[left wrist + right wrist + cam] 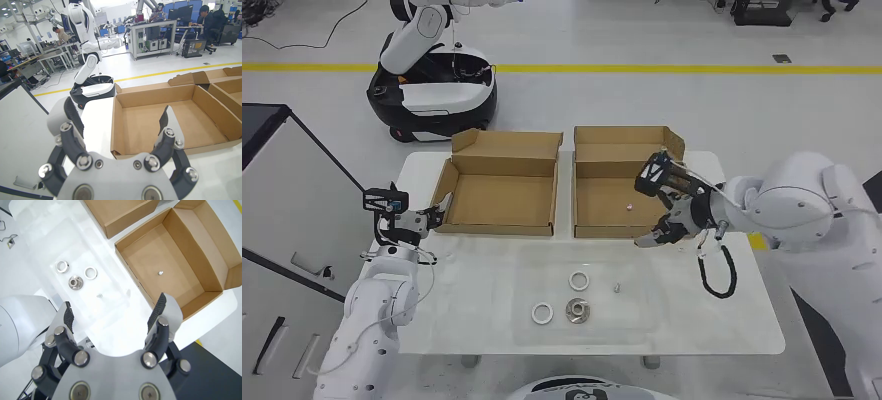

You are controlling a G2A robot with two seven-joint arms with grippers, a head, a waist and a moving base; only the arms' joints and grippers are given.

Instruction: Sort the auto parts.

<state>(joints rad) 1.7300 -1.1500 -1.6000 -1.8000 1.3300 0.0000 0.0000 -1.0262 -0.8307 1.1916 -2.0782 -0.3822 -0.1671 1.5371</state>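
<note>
Two metal rings (580,281) (542,313), a metal flange (577,312) and a small screw (616,287) lie on the white table (492,300). In the right wrist view they are the rings (90,273) (62,266), the flange (75,282) and the screw (99,296). Another small screw (629,208) (160,272) lies inside the right cardboard box (592,200) (191,247). My right gripper (660,232) (115,302) hangs open and empty over that box's front right corner. My left gripper (440,210) (117,105) is open and empty at the left box's (502,195) (143,125) outer left side.
Both boxes stand side by side at the back of the table, flaps up, and the left one holds nothing. Another white robot (432,80) (88,56) is parked on the floor behind the table. A grey cabinet (272,180) stands at the left.
</note>
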